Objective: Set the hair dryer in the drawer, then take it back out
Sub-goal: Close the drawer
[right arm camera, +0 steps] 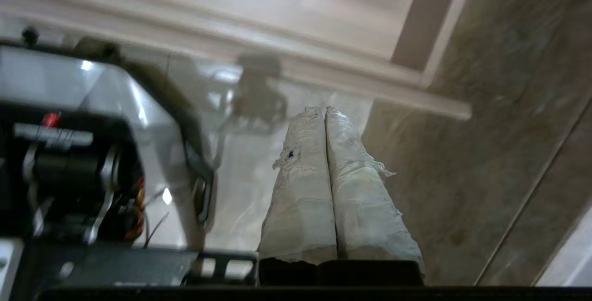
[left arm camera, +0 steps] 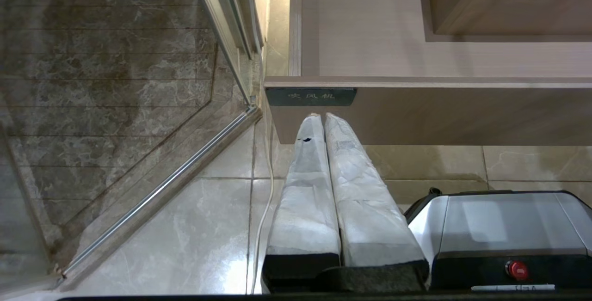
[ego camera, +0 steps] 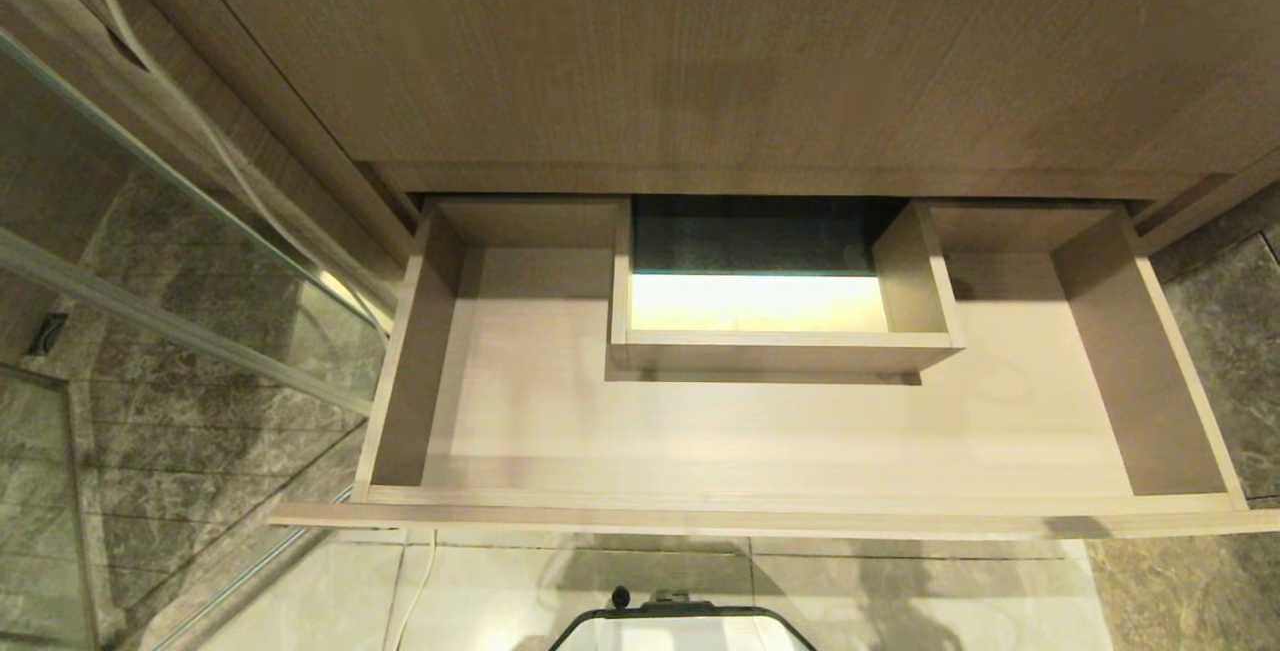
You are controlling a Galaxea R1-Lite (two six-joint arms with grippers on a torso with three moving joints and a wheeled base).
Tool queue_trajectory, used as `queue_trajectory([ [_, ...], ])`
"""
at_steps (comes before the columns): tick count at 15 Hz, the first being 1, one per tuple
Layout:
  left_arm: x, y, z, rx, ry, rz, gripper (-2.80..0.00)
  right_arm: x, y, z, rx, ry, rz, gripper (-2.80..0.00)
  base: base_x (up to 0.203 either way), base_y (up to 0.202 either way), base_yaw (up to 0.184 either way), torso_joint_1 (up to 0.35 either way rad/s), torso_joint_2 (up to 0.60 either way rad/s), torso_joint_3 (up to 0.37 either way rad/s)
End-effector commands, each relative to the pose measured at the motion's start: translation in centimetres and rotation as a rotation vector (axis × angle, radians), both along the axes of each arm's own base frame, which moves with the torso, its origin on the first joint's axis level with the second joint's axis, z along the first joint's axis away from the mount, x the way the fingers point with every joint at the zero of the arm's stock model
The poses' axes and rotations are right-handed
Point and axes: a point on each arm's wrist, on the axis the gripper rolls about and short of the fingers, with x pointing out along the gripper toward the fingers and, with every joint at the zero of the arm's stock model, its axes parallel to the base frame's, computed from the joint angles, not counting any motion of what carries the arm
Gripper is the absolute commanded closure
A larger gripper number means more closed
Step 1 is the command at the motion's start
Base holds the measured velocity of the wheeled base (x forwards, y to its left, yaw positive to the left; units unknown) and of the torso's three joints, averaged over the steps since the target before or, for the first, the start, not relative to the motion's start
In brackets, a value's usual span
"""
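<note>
The wide, shallow light-wood drawer [ego camera: 760, 431] stands pulled out, with only its boxed cutout [ego camera: 780, 331] at mid-back; the hair dryer shows in no view. The left gripper [left arm camera: 321, 116] hangs before the drawer's dark label [left arm camera: 311, 96], fingers [left arm camera: 305, 167] pressed together. The right gripper [right arm camera: 322, 110], slightly blurred, seems likewise closed and empty above the floor tiles [right arm camera: 259, 190].

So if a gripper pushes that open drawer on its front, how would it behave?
The drawer would probably slide straight in as one stiff wooden box. It holds nothing visible, so it is likely light to push. A shove at one end of its wide front might skew it.
</note>
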Motion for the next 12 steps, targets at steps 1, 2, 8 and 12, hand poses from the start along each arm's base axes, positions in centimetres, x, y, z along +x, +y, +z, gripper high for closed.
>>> queue_trajectory([
  [1,0.0,0.0,0.0,0.0,0.002,0.0,0.0,-0.1,0.0,-0.8,0.016,0.082,0.001,0.0,0.0,0.0,0.0,0.059,0.05,0.122],
  [2,0.0,0.0,0.0,0.0,0.002,0.0,0.0,0.2,0.0,-1.1,0.021,0.117,0.004,0.0,0.0,0.0,0.0,0.036,0.04,0.084],
  [8,0.0,0.0,0.0,0.0,0.002,0.0,0.0,4.8,-1.2,-3.9,0.039,0.328,-0.01,0.0,0.0,0.0,0.0,0.029,0.02,0.033],
  [12,0.0,0.0,0.0,-0.001,0.002,0.0,0.0,6.3,-1.5,-2.8,0.031,0.298,-0.011,0.0,0.0,0.0,0.0,0.0,0.0,0.0],
])
